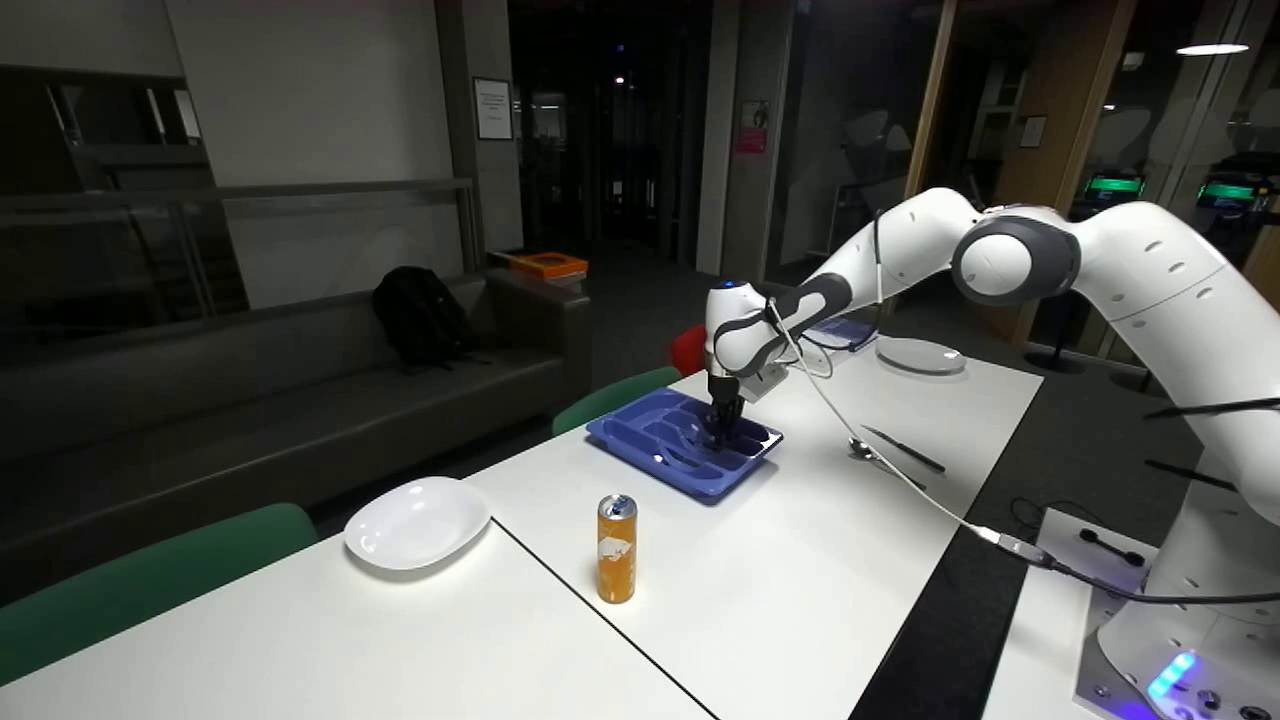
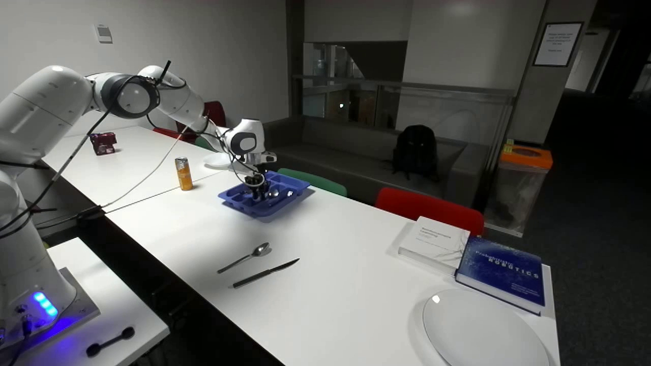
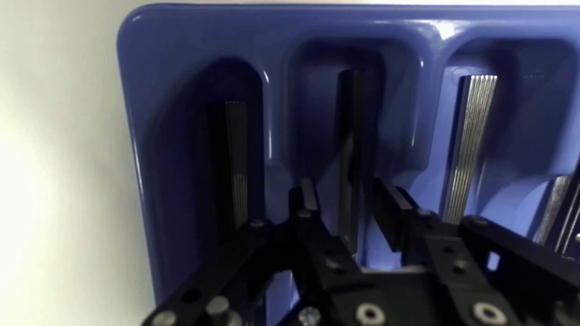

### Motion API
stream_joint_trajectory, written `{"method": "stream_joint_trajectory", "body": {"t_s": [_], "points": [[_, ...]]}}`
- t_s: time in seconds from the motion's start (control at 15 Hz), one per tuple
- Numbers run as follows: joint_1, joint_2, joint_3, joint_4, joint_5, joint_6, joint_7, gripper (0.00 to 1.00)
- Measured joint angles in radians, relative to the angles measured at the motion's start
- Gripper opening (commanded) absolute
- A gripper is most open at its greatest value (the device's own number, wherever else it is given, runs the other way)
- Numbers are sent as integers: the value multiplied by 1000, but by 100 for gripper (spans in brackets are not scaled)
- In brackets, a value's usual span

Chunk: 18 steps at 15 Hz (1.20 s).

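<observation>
Currently, the black gripper (image 3: 345, 194) is pointing down over a blue cutlery tray (image 3: 204, 22), and its fingers are standing partway apart. Between them, a dark utensil handle (image 3: 347, 167) is lying in the tray's second compartment from the left in the wrist view; gaps are showing on both sides of it, so the gripper is holding nothing. Deep in shadow, a second handle (image 3: 239, 172) is resting in the leftmost compartment, and a shiny ribbed handle (image 3: 469, 149) is lying in the third. In both exterior views, the tray is sitting on a white table (image 1: 780, 600); a spoon (image 2: 257, 251) and a knife (image 2: 267, 273) are lying side by side on it, well apart from the tray. An orange can (image 1: 616, 565) is standing upright near the tray, and a white bowl (image 1: 418, 525) is resting farther off. In an exterior view, a white plate (image 2: 483, 330) is lying beside a blue book (image 2: 501, 272), and a white book (image 2: 433, 241) is sitting right next to that.
</observation>
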Motion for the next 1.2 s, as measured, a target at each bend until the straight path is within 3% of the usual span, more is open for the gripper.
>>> {"method": "stream_joint_trajectory", "body": {"t_s": [0.27, 0.73, 1.2], "points": [[4, 8, -7, 12, 0, 0, 3, 99], [38, -60, -17, -23, -15, 46, 50, 100], [73, -262, -62, -242, -21, 208, 246, 100]]}}
